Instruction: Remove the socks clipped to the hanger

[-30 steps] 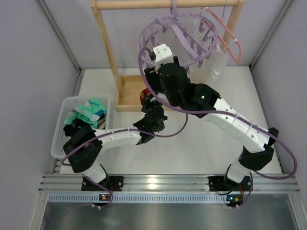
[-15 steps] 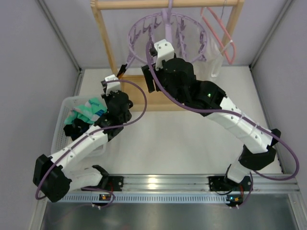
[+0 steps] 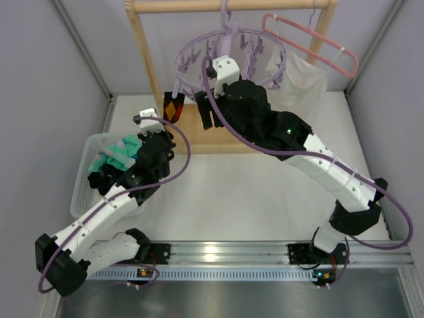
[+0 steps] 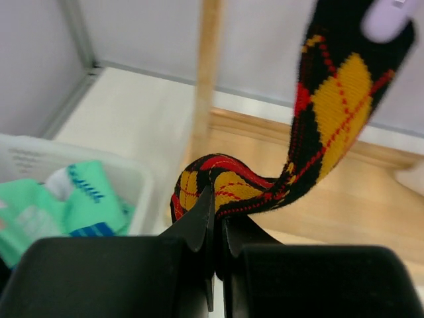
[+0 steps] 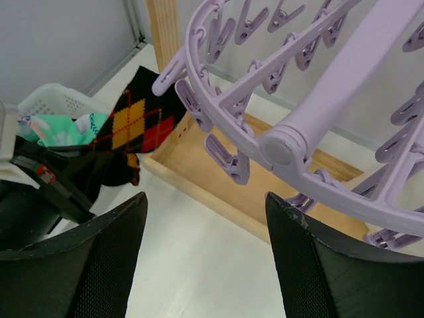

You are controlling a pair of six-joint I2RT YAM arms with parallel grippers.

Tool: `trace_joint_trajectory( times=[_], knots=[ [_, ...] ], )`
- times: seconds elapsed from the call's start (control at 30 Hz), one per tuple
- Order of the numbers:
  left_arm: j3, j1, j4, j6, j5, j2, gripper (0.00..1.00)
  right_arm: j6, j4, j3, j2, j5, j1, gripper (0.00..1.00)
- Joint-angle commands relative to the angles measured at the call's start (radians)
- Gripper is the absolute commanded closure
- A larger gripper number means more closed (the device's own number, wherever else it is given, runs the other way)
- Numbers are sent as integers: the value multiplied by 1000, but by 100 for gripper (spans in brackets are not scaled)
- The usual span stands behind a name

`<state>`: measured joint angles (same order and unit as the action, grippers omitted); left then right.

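- Left wrist: the left gripper [image 4: 215, 222] is clenched on the argyle sock [image 4: 334, 106], pinching its folded lower end; the sock's top hangs from a clip [image 4: 387, 16].
- Right wrist: the right gripper [image 5: 205, 205] is spread and empty, near the hanger [image 5: 285, 142].

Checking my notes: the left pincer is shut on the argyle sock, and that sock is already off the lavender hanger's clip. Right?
Not quite. The left pincer is shut on the argyle sock, but that sock is still held by a clip of the lavender hanger; the left wrist view shows the clip on its top end.
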<state>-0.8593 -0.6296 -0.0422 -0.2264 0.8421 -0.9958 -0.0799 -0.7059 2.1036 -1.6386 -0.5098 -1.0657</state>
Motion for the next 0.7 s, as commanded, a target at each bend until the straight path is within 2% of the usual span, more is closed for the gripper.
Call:
trace_joint_trajectory(
  times=[0.0,0.13,0.27,0.37,0.5,0.67],
  knots=[
    [48,-42,-73,-25,-216,42,100,-18,-33,35,20,37,12,30],
    [107,-131,-168,-14,-291,88,100,-21,-43,30,31,63,13,31],
    [144,-217,-241,4,-272,106,100,-30,-64,24,40,96,13,31],
    [134,-289,-257,31,-197,79,100,-34,-61,4,52,122,13,31],
    [77,-358,-255,65,-89,-36,100,-29,-66,10,48,160,13,32],
    [-20,-438,-258,102,17,-174,100,-6,-125,108,-9,149,13,33]
  ],
)
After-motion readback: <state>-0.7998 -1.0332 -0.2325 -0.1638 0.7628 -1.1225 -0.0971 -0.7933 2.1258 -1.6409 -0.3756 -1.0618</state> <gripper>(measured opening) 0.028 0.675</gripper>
